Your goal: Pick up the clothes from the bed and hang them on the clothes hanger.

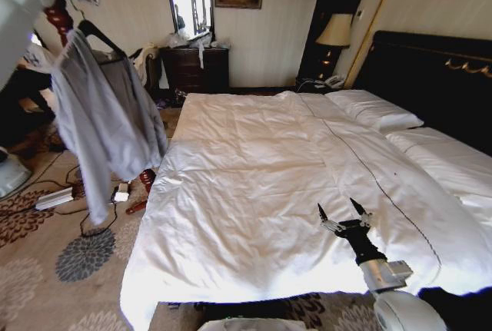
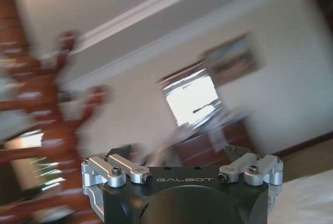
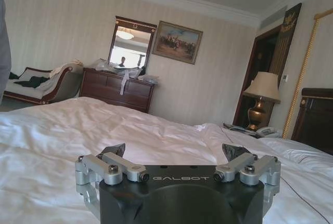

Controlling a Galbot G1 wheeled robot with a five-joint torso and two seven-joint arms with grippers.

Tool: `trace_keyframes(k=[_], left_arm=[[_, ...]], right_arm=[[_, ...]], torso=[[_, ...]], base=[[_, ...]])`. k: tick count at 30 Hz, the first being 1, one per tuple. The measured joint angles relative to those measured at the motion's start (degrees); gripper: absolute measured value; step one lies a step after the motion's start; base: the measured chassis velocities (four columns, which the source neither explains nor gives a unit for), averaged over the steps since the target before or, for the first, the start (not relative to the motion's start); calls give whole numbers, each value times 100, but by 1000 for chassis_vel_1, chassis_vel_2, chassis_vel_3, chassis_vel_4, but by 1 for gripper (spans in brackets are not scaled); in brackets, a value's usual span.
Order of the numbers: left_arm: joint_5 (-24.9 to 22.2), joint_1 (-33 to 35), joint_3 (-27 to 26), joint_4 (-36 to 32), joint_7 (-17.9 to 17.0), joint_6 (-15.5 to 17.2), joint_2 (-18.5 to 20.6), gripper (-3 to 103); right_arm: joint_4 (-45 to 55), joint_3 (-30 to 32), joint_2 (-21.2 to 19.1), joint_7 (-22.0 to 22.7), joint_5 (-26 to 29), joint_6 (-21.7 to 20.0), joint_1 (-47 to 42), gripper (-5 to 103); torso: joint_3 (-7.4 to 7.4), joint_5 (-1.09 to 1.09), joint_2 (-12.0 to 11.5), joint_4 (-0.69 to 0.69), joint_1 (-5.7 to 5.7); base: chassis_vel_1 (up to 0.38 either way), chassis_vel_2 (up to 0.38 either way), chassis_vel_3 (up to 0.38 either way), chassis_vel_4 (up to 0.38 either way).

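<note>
The right gripper (image 1: 343,210) is extended low over the wide white-duveted bed (image 1: 254,170), fingers spread and empty. The left gripper (image 2: 177,156) is raised, fingers spread. The light grey hooded jacket (image 1: 96,120) is draped on the slim black triangular hanger (image 1: 98,37), beside the bed.

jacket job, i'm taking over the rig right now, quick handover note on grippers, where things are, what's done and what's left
Left gripper: fingers open and empty, raised up by the red-brown wooden coat stand.
Right gripper: fingers open and empty, low over the near part of the bed.
The clothes: the light grey jacket hangs on the black clothes hanger on the coat stand, left of the bed, clear of the duvet.
Done: jacket off the bed and hung.
Left: nothing obvious; the jacket hangs a bit lopsided, so check that it sits firmly.
</note>
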Motion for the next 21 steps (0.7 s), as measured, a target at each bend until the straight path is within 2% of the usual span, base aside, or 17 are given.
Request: trace_keyframes(k=[2,3,5,6,7,8,10,11,12,13,14,16,17,18,19,21], left_arm=[[-303,705,-505,-859,-210,-503,376,100],[-303,705,-505,-859,-210,-503,376,100],[-519,1378,-786,-1566,-376,-1119,772,100],[-593,1839,-1035,-1934,-449,-1329,994,100],[-611,2287,-1313,-2201,-483,-1454,1158,100],[-611,2287,-1313,-2201,-483,-1454,1158,100],[-591,3421,-2137,-2836,-583,-1661,1476,100],[-536,4056,-2607,-3138,-625,-1771,1591,100],[-536,4056,-2607,-3138,-625,-1771,1591,100],[-414,4909,-3270,-3420,-663,-1908,1679,100],[-278,5781,-3893,-3676,-674,-2009,1700,100],[-62,7105,-4721,-3973,-632,-2103,1536,100],[-62,7105,-4721,-3973,-632,-2103,1536,100],[99,7822,-5168,-4124,-578,-2147,1331,100],[255,8410,-5532,-4260,-556,-2206,1162,100],[667,9570,-6164,-4479,-412,-2356,789,100]], right_arm=[[-1,1,0,1,0,0,0,100],[-1,1,0,1,0,0,0,100],[0,1,0,0,0,0,0,100],[0,0,0,-1,0,0,0,100],[-1,1,0,0,0,0,-1,100],[-1,1,0,0,0,0,-1,100],[0,1,0,0,0,0,-2,100],[0,1,0,0,0,0,1,100],[0,1,0,0,0,0,1,100],[0,1,0,0,0,0,0,100],[0,1,0,0,0,0,-1,100],[0,1,0,0,0,0,-1,100],[0,1,0,0,0,0,-1,100],[0,1,0,0,0,0,0,100],[0,1,1,0,0,0,-1,100],[-1,1,0,0,0,0,0,100]], torso=[[2,-2,-1,1,5],[2,-2,-1,1,5],[3,-8,-2,8,6],[2,-4,-2,9,4],[1,-5,-1,10,3],[1,-5,-1,10,3],[2,-9,-1,10,3],[1,-5,-1,9,3],[1,-5,-1,9,3],[2,-4,-1,7,4],[1,-3,-1,7,3],[1,-3,-1,8,3],[1,-3,-1,8,3],[2,-10,-1,6,3],[3,-7,-1,2,5],[2,-2,-2,5,5]], base=[[0,0,0,0],[0,0,0,0],[0,0,0,0],[0,0,0,0],[0,0,0,0],[0,0,0,0],[0,0,0,0],[0,0,0,0],[0,0,0,0],[0,0,0,0],[0,0,0,0],[0,0,0,0],[0,0,0,0],[0,0,0,0],[0,0,0,0],[0,0,0,0]])
